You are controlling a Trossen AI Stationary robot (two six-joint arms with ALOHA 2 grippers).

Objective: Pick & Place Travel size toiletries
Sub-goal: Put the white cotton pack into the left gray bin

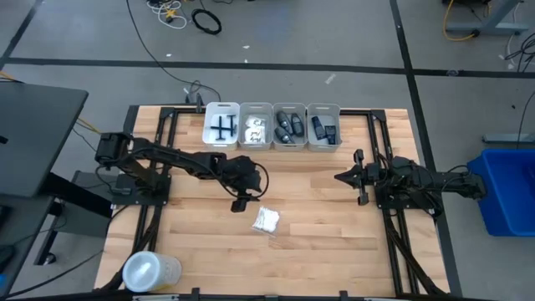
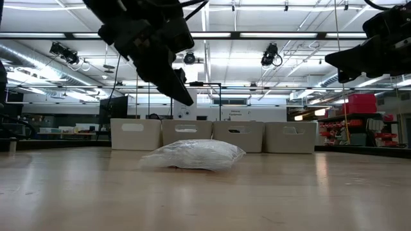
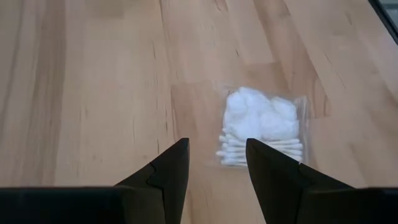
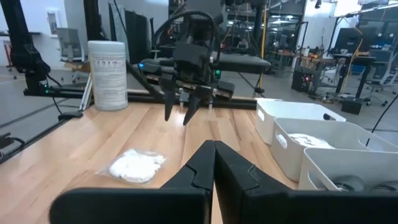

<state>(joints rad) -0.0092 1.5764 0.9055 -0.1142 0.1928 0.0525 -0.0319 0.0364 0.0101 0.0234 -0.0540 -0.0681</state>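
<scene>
From above, the left gripper (image 1: 240,201) hangs over the worktop (image 1: 318,242), just beside a white packet (image 1: 267,220) lying at mid-worktop, well apart from four bins (image 1: 272,126) along the far edge; the right gripper (image 1: 349,177) waits at the right. At table level, the packet (image 2: 192,154) lies flat, the left gripper (image 2: 183,93) above it, not touching. The left wrist shows its fingers (image 3: 168,171) spread, empty, near the packet (image 3: 262,126). The right wrist shows its fingers (image 4: 233,168) pressed together, holding nothing.
</scene>
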